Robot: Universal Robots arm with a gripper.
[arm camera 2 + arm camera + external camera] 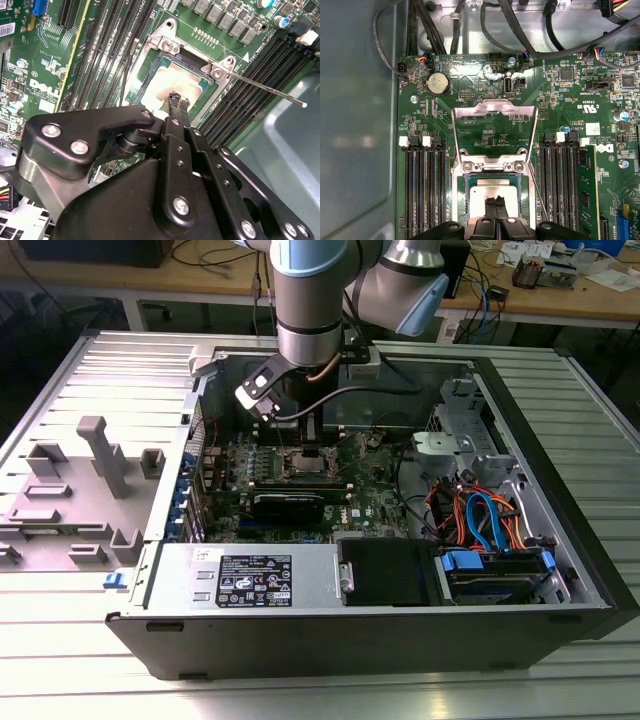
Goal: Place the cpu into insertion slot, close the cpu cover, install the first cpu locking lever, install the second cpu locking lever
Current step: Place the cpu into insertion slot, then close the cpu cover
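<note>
claw fingers pressed together, nothing between them, tips right at the cpu top; whether they touch it or sit just above, can't tell
cpu: small flat square, silver-grey lid with a pale smeared patch across the middle, clearest in the second wrist view. It lies flat in the insertion slot, dark rim showing all round it
cpu cover: thin dull-silver frame with a big square cut-out, swung open on its hinge away from the slot, green board visible through the cut-out
locking lever: thin bright metal rod, sticking out from the socket corner over the memory slots, not latched
motherboard: green, long black memory slots either side of the socket, round coin cell beyond the cover, black cables above that
exterior view: arm reaches straight down into an open computer case lying on its side, orange and blue cables at the exterior view's right
case sits on a ribbed pale metal tabletop, with grey fixture blocks at the exterior view's left; wooden bench with clutter and wires behind
writing: white print on the board, white label with black text and symbols on the silver box at the case front
</note>
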